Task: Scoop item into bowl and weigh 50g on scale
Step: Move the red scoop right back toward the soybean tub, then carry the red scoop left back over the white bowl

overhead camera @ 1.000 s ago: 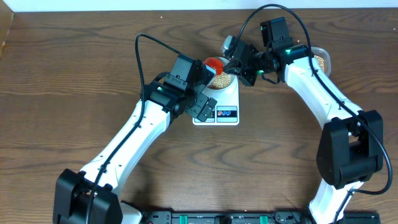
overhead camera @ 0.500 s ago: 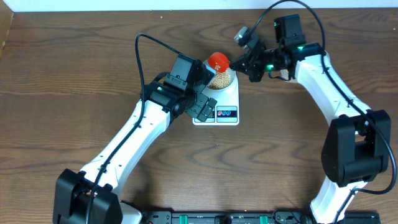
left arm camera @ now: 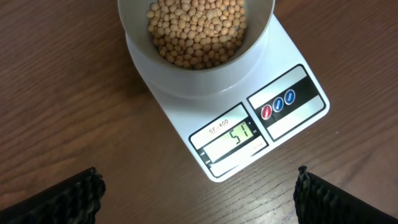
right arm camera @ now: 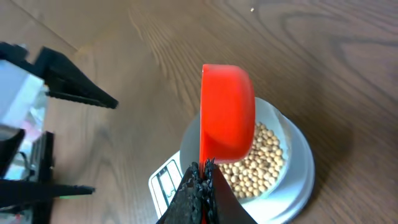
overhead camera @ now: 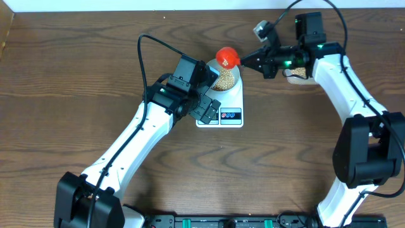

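Right arm has swung right and toward the far edge since the earlier frame, and the red scoop went with it: it was low over the bowl's middle, now I see it up at the far rim. Left arm hasn't shifted at all. Right end effector is fully closed, pinched on the scoop's handle; in the right wrist view the dark fingers meet tight under the red cup. The scoop is turned on its side there, back toward the camera, but from overhead I can see a few beans still in it. It hangs above the bowl, not touching it as far as I can tell. The bowl sits on the scale, on the far part of the platform, and it's well filled with beans; I see all the others inside the bowl, none spilled on the platform or on the surface in these views. The scale's display faces the near side and reads 51, with the buttons just right of it, one red and two blue. Left end effector is spread as wide as it goes and holds nothing; only its two finger ends show at the bottom corners of the left wrist view, hovering near the scale's front edge, apart from it. From overhead it sits over the scale's left side.
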`<state>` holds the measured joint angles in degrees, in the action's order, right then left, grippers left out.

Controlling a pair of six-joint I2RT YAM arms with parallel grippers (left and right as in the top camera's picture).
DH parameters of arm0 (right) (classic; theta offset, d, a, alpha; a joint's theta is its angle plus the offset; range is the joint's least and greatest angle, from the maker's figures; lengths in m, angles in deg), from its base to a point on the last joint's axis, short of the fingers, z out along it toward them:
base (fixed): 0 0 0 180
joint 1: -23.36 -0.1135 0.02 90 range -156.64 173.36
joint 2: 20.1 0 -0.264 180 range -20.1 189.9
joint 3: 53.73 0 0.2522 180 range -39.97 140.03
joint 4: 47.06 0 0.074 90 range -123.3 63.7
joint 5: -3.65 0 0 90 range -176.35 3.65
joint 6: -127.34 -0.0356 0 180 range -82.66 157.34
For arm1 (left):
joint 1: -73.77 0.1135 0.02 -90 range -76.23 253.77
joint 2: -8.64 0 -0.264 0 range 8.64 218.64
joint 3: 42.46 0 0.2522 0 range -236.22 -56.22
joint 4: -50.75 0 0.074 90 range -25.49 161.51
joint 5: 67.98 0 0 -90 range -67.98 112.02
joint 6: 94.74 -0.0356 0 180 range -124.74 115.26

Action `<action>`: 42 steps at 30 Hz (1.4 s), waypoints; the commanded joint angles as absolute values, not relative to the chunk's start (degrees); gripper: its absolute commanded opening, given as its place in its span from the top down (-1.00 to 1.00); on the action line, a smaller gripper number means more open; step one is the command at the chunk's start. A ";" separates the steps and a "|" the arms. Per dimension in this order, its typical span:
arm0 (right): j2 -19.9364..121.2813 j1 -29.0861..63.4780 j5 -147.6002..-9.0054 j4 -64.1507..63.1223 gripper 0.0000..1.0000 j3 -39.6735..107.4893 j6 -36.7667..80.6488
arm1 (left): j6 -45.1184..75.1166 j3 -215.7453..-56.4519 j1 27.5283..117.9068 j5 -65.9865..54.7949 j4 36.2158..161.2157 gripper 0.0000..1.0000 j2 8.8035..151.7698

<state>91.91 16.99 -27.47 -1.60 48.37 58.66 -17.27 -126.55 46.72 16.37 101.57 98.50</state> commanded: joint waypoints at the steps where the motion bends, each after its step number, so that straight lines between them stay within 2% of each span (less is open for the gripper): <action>1: 89.50 21.40 -19.85 -1.22 0.98 48.91 54.70 | -18.19 -126.70 46.85 16.70 101.61 -0.99 97.59; 7: 86.70 29.27 -22.21 5.07 0.97 48.91 54.99 | -18.19 -126.70 46.85 16.70 101.61 -0.99 97.59; 12: 82.44 36.81 -34.36 11.98 0.97 48.91 56.26 | -18.19 -126.70 46.85 16.70 101.61 -0.99 97.59; 16: 80.50 38.91 -46.62 14.32 0.98 48.91 56.19 | -18.19 -126.70 46.85 16.70 101.61 -0.99 97.59; 18: 80.52 38.41 -52.68 14.77 0.98 48.89 56.02 | -18.19 -126.70 46.85 16.70 101.61 -0.99 97.59; 20: 80.52 35.50 -65.86 15.26 0.97 48.83 54.18 | -18.19 -126.70 46.85 16.70 101.61 -0.99 97.59; 31: 80.52 20.75 -103.71 14.73 0.97 48.83 51.69 | -18.19 -126.70 46.85 16.70 101.61 -0.99 97.59; 36: 80.52 17.71 -108.80 14.49 0.98 48.83 51.69 | -18.19 -126.70 46.85 16.70 101.61 -0.99 97.59; 42: 80.52 17.62 -99.58 13.57 0.98 48.85 52.30 | -18.19 -126.70 46.85 16.70 101.61 -0.99 97.59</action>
<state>81.15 17.86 -103.86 14.14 48.37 52.69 -17.27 -126.55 46.72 16.39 101.57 98.50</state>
